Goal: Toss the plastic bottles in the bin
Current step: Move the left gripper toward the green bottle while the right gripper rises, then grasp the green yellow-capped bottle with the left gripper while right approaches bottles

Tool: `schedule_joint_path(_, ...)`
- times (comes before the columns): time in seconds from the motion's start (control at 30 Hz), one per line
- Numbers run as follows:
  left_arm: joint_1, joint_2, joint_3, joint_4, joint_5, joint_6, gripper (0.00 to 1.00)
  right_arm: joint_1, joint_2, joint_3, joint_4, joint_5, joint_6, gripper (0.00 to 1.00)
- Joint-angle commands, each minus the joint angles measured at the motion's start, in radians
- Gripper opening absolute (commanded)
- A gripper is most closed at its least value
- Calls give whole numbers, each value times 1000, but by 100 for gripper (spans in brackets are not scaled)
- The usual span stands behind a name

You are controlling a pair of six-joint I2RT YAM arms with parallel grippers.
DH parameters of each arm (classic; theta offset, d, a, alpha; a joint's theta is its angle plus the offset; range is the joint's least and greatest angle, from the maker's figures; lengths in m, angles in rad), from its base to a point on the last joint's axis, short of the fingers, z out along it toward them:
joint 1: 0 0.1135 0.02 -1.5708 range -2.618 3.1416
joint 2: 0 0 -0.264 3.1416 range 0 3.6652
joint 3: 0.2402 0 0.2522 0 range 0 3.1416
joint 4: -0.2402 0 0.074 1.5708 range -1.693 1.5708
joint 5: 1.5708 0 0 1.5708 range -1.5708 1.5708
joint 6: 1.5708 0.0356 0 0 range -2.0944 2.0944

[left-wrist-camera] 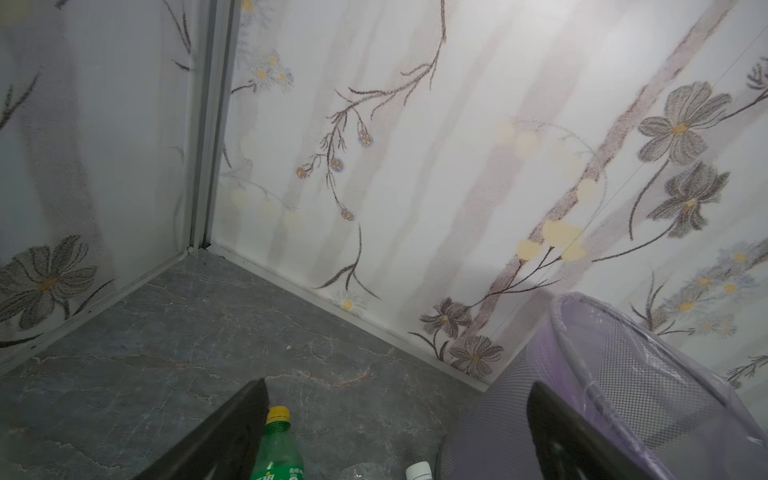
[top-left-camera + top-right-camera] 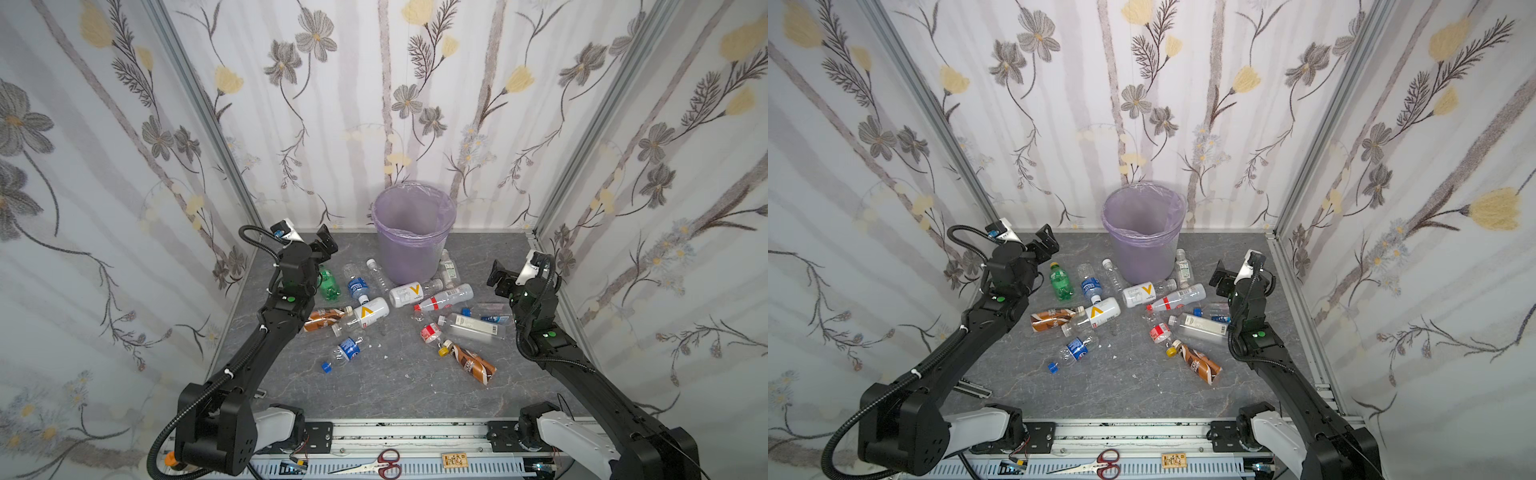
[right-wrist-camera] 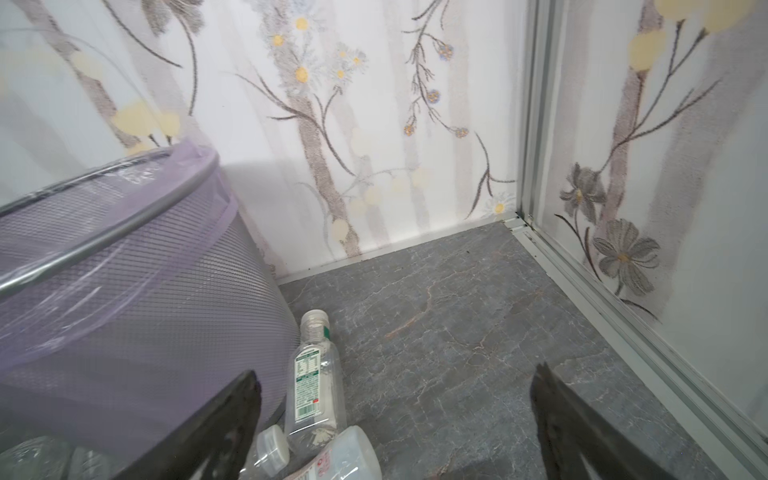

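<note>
The bin point(image 2: 409, 257), mesh with a lilac liner, stands at the back middle of the grey table. Several plastic bottles lie scattered in front of it: a green one point(image 2: 329, 284), a white one with an orange V point(image 2: 409, 293) and a brown-wrapped one point(image 2: 471, 361) among them. My left gripper point(image 2: 324, 243) hovers open at the back left, above the green bottle point(image 1: 278, 449), with the bin point(image 1: 623, 374) to its side. My right gripper point(image 2: 496, 274) hangs open to the right of the bin point(image 3: 124, 291), over a clear green-labelled bottle point(image 3: 316, 390). Neither gripper holds anything.
Flowered walls close the table on three sides. A blue-capped bottle lies at the front left. Red-handled scissors point(image 2: 374, 463) and a small card point(image 2: 455, 460) lie on the front rail below the arm bases.
</note>
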Motion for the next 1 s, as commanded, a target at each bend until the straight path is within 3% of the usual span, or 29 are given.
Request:
schedule_joint_path(0.0, 39, 52, 62, -243, 113, -54, 100, 16, -23, 15, 32, -165, -17, 100)
schedule_joint_path(0.17, 203, 128, 77, -278, 381, -117, 100, 102, 5, 127, -91, -120, -81, 100)
schedule_joint_path(0.37, 293, 242, 119, -383, 489, -178, 100, 180, 17, 177, -80, -107, -109, 100)
schedule_joint_path(0.5, 294, 370, 166, -444, 560, -201, 100, 222, 59, 231, -112, -90, -131, 100)
schedule_joint_path(0.97, 221, 624, 392, -600, 433, -120, 100, 254, 116, 266, -115, -68, -136, 100)
